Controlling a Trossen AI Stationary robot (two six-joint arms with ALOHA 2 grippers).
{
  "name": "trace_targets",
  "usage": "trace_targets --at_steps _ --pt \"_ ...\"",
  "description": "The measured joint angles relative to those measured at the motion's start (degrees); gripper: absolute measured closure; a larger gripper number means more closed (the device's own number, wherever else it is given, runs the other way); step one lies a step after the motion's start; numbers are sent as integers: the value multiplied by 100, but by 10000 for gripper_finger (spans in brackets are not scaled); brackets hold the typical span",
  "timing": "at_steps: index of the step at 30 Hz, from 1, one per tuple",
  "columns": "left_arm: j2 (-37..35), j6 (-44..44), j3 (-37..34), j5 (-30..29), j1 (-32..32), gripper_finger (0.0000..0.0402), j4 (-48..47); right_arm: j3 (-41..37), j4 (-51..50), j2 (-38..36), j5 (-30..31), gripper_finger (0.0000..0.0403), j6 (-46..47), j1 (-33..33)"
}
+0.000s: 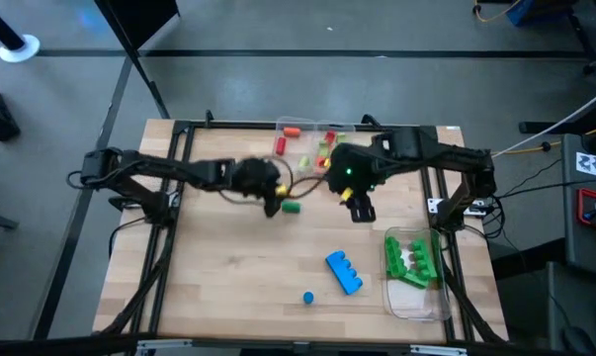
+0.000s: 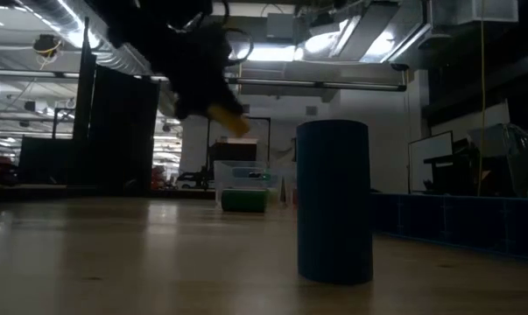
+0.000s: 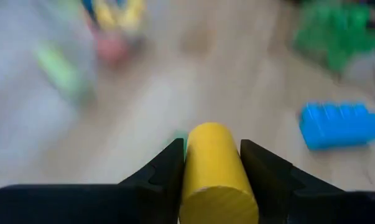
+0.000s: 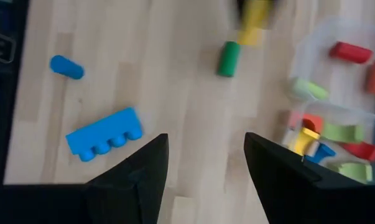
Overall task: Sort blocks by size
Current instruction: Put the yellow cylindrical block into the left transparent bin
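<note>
The left gripper (image 3: 212, 163) hangs over the middle of the wooden surface (image 1: 238, 267), its jaws pinching a yellow cylinder (image 3: 216, 168) that fills the gap between them; in the high view this gripper (image 1: 270, 201) sits just beside a green cylinder (image 1: 292, 207) lying on the wood. The right wrist view shows that green cylinder (image 4: 227, 58) on its side, with the yellow one (image 4: 254, 22) a little past it.

The right gripper (image 4: 203, 163) is held above the surface with its jaws spread wide and nothing between them; in the high view it (image 1: 360, 207) is near the centre, right of the green cylinder.

A blue studded brick (image 1: 344, 272) lies toward the front of the surface, and a small blue cylinder (image 1: 308, 297) rests near it, apart from it. In the low view that blue cylinder (image 2: 334, 201) stands close to the camera.

At the far edge, a clear container (image 1: 307, 127) holds small red, yellow, lime and green pieces (image 1: 323, 153). At the front right, a second clear container (image 1: 416, 299) holds long green studded bricks (image 1: 410, 259). The left wrist view shows the blue brick (image 3: 339, 126) and the green bricks (image 3: 336, 34) beyond the held cylinder.
</note>
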Motion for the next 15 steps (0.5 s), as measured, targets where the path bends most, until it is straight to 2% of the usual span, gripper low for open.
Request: trace_targets --at_steps 7,15 --pt "27 1213 64 -135 1219 273 1205 0 37 0 1 192 217 597" --pt "691 1760 64 -220 1993 273 1887 -696 1499 -4 122 192 614 1245"
